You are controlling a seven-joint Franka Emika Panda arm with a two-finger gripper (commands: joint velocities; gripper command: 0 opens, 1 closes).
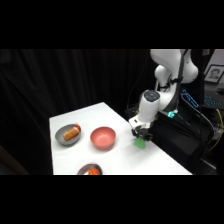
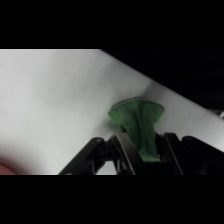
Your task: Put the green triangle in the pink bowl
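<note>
Presently the gripper [image 1: 139, 136] has its jaws closed on the triangle [image 1: 140, 143], one finger on each side, as the wrist view shows: the green cloth [image 2: 140, 125] sits pinched between the two black fingers [image 2: 126, 150]. From the side, the triangle hangs at the fingertips close to the table [image 1: 150, 162], near its right edge; whether it touches the surface cannot be told.

Containers, counted:
- One pink bowl [image 1: 103, 138], left of the gripper and apart from it, upright, with nothing visible inside.
- Two grey bowls. The first [image 1: 68, 134] stands left of the pink bowl and holds one orange-red item [image 1: 72, 133]. The second [image 1: 90, 170] stands at the near edge of the table and is cut off by the picture's lower limit; orange-red contents [image 1: 93, 172] show inside, but their number cannot be made out.

One triangle is in view. It lies outside all three bowls.

In the wrist view, a reddish blur at the lower left corner is too indistinct to identify. The arm [image 1: 170, 65] is partly cut off at the upper right.
</note>
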